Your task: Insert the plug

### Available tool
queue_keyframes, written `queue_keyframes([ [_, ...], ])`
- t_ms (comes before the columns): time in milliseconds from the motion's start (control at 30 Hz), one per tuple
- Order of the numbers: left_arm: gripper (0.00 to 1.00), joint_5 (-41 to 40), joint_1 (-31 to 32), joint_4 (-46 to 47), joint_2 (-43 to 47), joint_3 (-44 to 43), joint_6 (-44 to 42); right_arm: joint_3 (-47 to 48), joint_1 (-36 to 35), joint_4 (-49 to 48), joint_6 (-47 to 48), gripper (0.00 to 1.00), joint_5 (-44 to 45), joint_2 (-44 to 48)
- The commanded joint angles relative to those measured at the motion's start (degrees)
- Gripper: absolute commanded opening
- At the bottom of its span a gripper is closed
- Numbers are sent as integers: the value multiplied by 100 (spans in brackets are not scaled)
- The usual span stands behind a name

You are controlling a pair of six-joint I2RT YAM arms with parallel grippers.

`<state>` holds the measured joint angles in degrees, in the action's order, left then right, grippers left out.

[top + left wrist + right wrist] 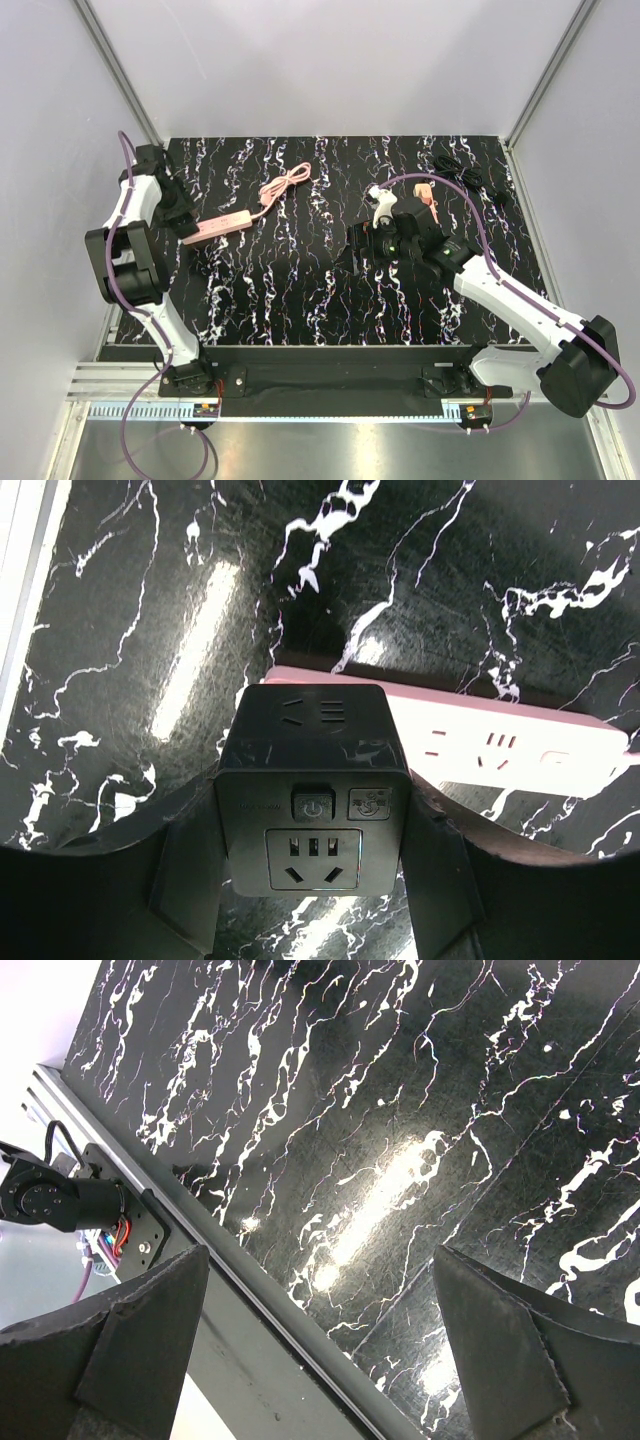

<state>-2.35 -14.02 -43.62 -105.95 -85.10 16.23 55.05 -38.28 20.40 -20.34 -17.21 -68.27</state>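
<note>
Top external view: your plug [427, 190] is the black cube at the left end of the strip [218, 228], and the left gripper holds it. The right gripper [362, 240] hangs empty to the right of the strip, far from the plug. The left gripper [178, 213] sits at the strip's left end, probably to insert the plug there.

Left wrist view: its fingers [120, 900] pinch a black cube [312, 780] with sockets from both sides. The strip is just behind the cube, socket face up.

Right wrist view: these fingers [130, 1360] are spread wide with nothing between them, only bare worktop below. The plug is not in sight here, as it is already at the strip in the left gripper.
</note>
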Motion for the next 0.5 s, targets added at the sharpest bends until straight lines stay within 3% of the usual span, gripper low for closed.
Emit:
queue_keyframes([
  [0,0,-56,-48,29,-241,-174,-137,24,14,-230,91,100,-19,7],
  [467,0,305,-13,-437,-365,-200,-427,24,14,-230,126,100,-19,-72],
])
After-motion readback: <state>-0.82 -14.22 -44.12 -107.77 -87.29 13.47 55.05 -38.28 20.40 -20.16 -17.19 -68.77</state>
